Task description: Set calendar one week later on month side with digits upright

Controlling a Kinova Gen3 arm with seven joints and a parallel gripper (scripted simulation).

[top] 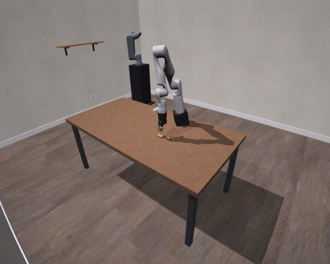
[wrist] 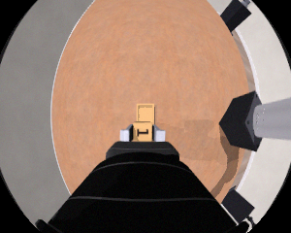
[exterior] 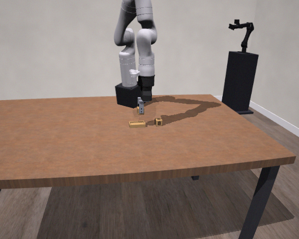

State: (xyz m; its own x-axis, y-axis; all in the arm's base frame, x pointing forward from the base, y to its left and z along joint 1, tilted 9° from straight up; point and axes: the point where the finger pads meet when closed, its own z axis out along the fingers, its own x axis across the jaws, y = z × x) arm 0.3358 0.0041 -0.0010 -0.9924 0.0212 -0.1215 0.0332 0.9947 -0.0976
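My gripper [exterior: 140, 110] is shut on a small wooden cube [exterior: 138, 110] and holds it above the table, a little behind the tray. The cube also shows between the fingers in the wrist view [wrist: 144, 131], with a dark mark on its near face. The empty wooden tray [exterior: 137, 124] lies flat on the table, seen also in the top view [top: 159, 135]. A second wooden cube [exterior: 158, 122] stands on the table just right of the tray, apart from it, showing an 8 toward the exterior camera. It also shows in the top view [top: 169, 138].
The arm's black base [exterior: 126, 95] stands on the table behind the tray. A black pedestal with another arm [exterior: 238, 79] stands on the floor beyond the table's right end. A wall shelf [top: 80, 44] hangs far off.
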